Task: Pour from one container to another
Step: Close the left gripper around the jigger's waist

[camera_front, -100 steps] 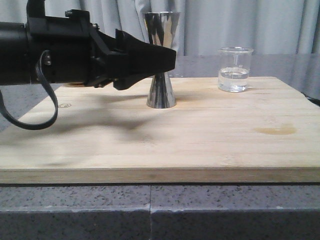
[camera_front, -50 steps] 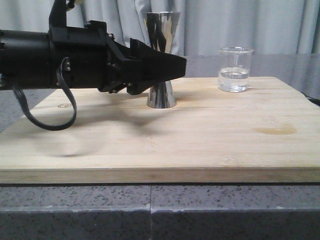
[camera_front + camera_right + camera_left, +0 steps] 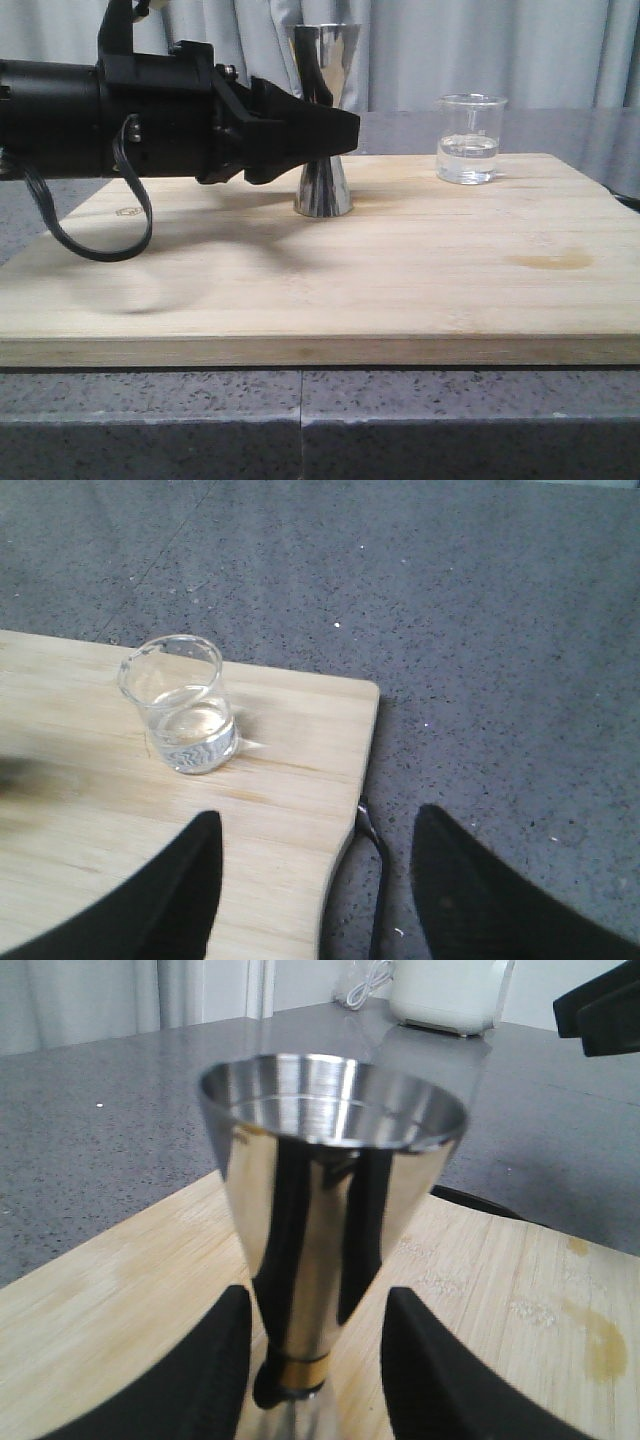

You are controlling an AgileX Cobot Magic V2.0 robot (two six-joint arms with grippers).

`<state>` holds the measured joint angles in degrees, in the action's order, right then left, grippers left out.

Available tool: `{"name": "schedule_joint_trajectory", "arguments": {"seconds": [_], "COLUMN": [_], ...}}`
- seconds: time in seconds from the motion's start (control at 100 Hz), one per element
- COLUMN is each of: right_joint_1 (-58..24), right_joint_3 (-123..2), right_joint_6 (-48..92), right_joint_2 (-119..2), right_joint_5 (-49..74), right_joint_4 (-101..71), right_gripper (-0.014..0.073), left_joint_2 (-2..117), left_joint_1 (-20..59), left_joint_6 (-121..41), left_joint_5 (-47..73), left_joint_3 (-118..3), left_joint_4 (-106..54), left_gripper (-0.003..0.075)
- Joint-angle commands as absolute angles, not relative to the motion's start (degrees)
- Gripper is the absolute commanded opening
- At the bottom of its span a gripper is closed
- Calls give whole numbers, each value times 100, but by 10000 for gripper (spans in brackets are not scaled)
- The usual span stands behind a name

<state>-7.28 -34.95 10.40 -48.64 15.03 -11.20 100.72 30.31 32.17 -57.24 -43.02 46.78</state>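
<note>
The steel jigger (image 3: 322, 190) stands upright on the wooden board (image 3: 400, 280), left of centre. My left gripper (image 3: 335, 135) reaches in from the left at its waist. In the left wrist view the jigger (image 3: 335, 1190) rises between the two black fingers (image 3: 215, 1365), with a gap on each side of its gold band (image 3: 300, 1372); that gripper (image 3: 315, 1380) is open. The glass beaker (image 3: 470, 140), part full of clear liquid, stands at the board's far right. My right gripper (image 3: 320, 890) is open over the board's edge, well short of the beaker (image 3: 185, 715).
A brownish stain (image 3: 550, 262) marks the board at the right. Around the board lies a grey speckled counter (image 3: 300, 420), with curtains behind. A white appliance (image 3: 450, 995) sits far back in the left wrist view. A dark cable (image 3: 375, 860) runs beside the board's edge.
My left arm moved right until its fingers straddled the jigger's waist, then the fingertips drew back slightly to the left. The jigger and beaker stayed in place.
</note>
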Motion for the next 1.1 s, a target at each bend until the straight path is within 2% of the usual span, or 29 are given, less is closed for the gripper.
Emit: {"name": "schedule_joint_trajectory", "arguments": {"seconds": [0.0, 0.58, 0.99, 1.09], "right_joint_1": [-736, -736, -736, -736], "right_joint_3": [-3700, -3700, -3700, -3700], "right_joint_6": [1088, 1088, 1088, 1088], "right_joint_2": [-4852, -4852, -4852, -4852], "right_joint_5": [1066, 1009, 995, 995], "right_joint_4": [-1140, -1140, -1140, -1140], "right_gripper": [353, 353, 353, 353], "left_joint_2": [9868, 9868, 9868, 9868], "left_joint_1": [3029, 3029, 3029, 3029], "left_joint_6": [3278, 3278, 3255, 3239], "left_joint_5": [-6188, -6188, -6302, -6400], "left_joint_3": [-4456, -4456, -4456, -4456], "left_joint_4": [4504, 4504, 4504, 4504], "left_gripper": [235, 110, -13, -18]}}
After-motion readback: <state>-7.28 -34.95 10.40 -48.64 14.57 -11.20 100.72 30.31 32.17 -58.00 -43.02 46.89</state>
